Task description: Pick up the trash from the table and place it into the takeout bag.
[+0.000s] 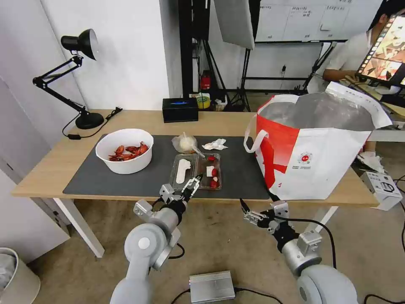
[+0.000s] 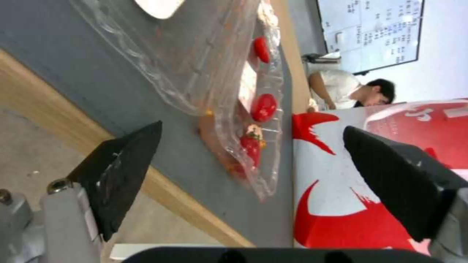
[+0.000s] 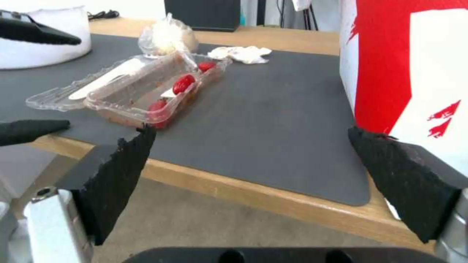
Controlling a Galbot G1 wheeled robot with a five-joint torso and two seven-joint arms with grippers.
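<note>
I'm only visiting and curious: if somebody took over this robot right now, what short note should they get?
Left tool: open, empty, at the table's near edge by the clamshell tray.
Right tool: open, empty, low in front of the table edge, near the takeout bag.
Bowl of shells, tray, knotted bag and tissue all lie on the mat.
Done: nothing visibly bagged.
Left: all four pieces.

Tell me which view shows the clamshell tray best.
The head view: the whole clear clamshell tray lies open on the mat, both halves visible from above. The right wrist view shows it low and side-on. The left wrist view crops it close up.
</note>
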